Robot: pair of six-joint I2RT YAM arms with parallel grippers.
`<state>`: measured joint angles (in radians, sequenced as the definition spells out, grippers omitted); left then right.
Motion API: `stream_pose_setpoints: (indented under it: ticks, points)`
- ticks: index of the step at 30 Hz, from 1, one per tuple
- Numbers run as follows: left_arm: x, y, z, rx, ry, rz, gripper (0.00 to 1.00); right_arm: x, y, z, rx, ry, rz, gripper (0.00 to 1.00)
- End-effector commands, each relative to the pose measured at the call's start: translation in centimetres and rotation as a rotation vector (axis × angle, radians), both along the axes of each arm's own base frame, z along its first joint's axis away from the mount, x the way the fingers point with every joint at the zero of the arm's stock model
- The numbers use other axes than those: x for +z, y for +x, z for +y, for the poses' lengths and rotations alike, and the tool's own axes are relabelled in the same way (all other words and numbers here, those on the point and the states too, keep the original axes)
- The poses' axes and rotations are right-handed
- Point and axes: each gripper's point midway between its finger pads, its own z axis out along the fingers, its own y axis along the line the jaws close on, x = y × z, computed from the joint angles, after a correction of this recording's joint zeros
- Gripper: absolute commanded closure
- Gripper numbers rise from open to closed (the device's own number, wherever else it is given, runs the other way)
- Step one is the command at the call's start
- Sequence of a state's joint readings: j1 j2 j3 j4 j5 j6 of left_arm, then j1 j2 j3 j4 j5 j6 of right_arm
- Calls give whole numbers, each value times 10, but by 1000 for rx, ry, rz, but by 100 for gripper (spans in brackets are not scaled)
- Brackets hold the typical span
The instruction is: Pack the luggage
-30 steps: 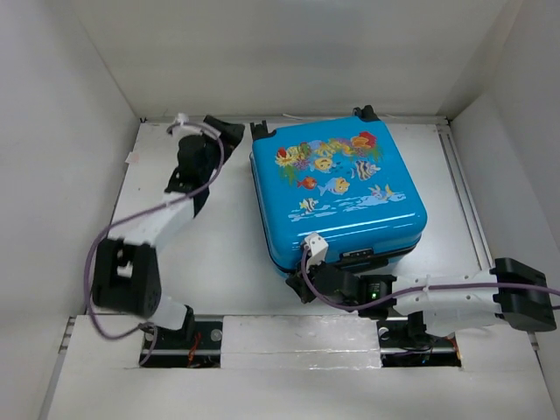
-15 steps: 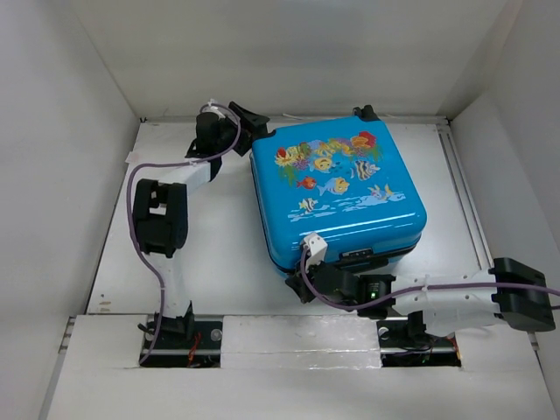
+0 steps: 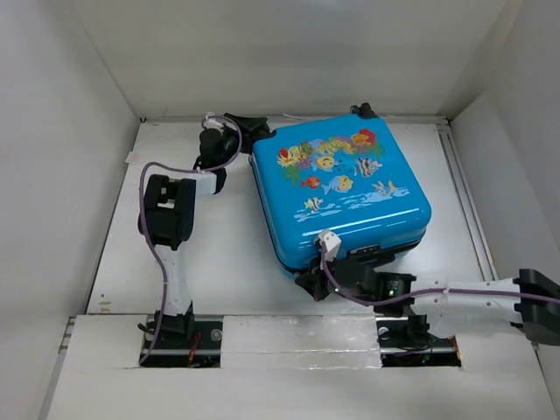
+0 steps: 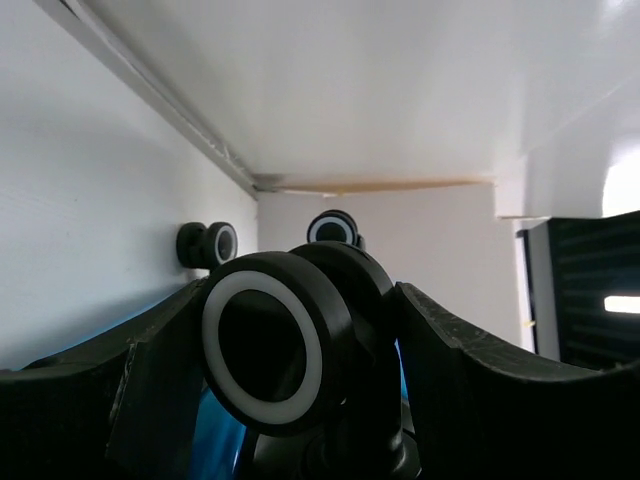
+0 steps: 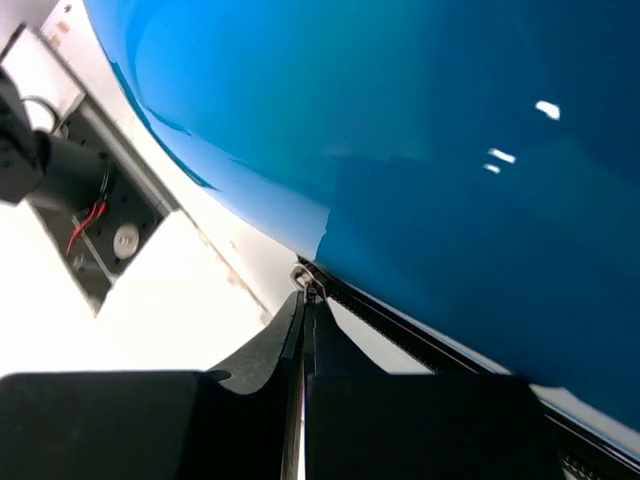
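Observation:
The luggage (image 3: 341, 188) lies closed on the table (image 3: 219, 245), fish print up, bright blue shell. My left gripper (image 3: 251, 125) is at its far left corner. In the left wrist view the left gripper (image 4: 300, 292) has its jaws closed around a black caster wheel (image 4: 262, 350) with a white ring. My right gripper (image 3: 311, 282) is at the near left corner. In the right wrist view the right gripper (image 5: 305, 300) is shut on the metal zipper pull (image 5: 303, 276), at the end of the dark zipper track (image 5: 420, 345) under the blue shell (image 5: 420, 150).
White walls close in the table on the left, far and right sides. Another two caster wheels (image 4: 208, 244) show against the far wall. A recess with the left arm's base (image 3: 175, 337) lies at the near edge; it shows in the right wrist view (image 5: 100, 230).
My left arm swung from the left side of the table to the luggage's far left corner and closed round the wheel. The luggage shifted slightly right. My right gripper moved right with it.

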<state>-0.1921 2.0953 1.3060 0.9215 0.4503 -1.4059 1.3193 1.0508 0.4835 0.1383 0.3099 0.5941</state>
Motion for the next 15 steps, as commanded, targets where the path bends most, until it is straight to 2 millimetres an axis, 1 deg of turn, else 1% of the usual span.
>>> stream_pose_setpoints:
  ticks: [1,2,3,4,5,6,7,8,9,10,11,12,13,14,15]
  points:
    - [61,-4,29,101,-69,-242,100,20,8,-4,-3,126,79,100]
    - [59,-12,46,138,-66,-231,100,30,14,-8,-10,152,61,100]
    - [57,-16,58,179,-53,-225,100,31,26,-15,-28,153,57,100]
    - [59,-23,69,212,-27,-250,100,36,32,-19,-34,163,48,100]
    - [33,-37,80,243,4,-192,100,38,37,-23,-39,168,39,100]
    - [52,-48,100,309,12,-227,100,44,44,-27,-41,166,17,100]
    - [55,-60,104,331,20,-242,100,55,59,-32,-63,177,-1,100]
    - [50,-70,114,363,50,-240,100,62,68,-36,-75,178,-17,100]
    - [46,-94,119,386,68,-233,100,63,77,-40,-84,151,-33,100]
    - [46,-104,126,424,83,-236,100,72,92,-49,-104,157,-50,100]
    - [43,-115,129,437,100,-239,100,89,104,-50,-118,170,-77,100]
    - [18,-134,128,436,144,-192,100,93,114,-54,-132,162,-85,100]
    - [28,-149,127,457,149,-212,100,110,128,-60,-140,168,-110,100]
    - [23,-160,127,459,166,-204,100,111,131,-61,-132,165,-97,100]
    - [16,-169,125,458,190,-192,100,104,130,-61,-133,145,-76,100]
